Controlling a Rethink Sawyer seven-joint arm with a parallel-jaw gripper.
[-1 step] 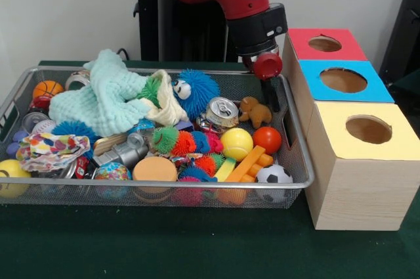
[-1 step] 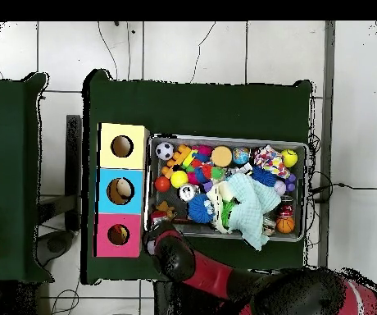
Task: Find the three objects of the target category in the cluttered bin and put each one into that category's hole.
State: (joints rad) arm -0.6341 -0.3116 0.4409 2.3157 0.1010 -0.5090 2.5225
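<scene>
I held nothing in my gripper (image 1: 268,74); the red box's hole (image 1: 324,44) lay toward two o'clock, close by.

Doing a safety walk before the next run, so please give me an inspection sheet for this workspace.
Surface: table under a dark green cloth.
Job's things: wire bin packed with toys; wooden box beside it with red hole, blue hole and yellow hole. From overhead something lies inside the blue and red holes.
Clutter: mint cloth, blue furry toy, drink can, brown toy animal, yellow ball, orange ball, small soccer ball.
Pincer: over the bin's corner nearest the red hole, holding nothing; fingers hidden.
Cables: thin leads on the tiled floor.
Surroundings: second green table alongside.
</scene>
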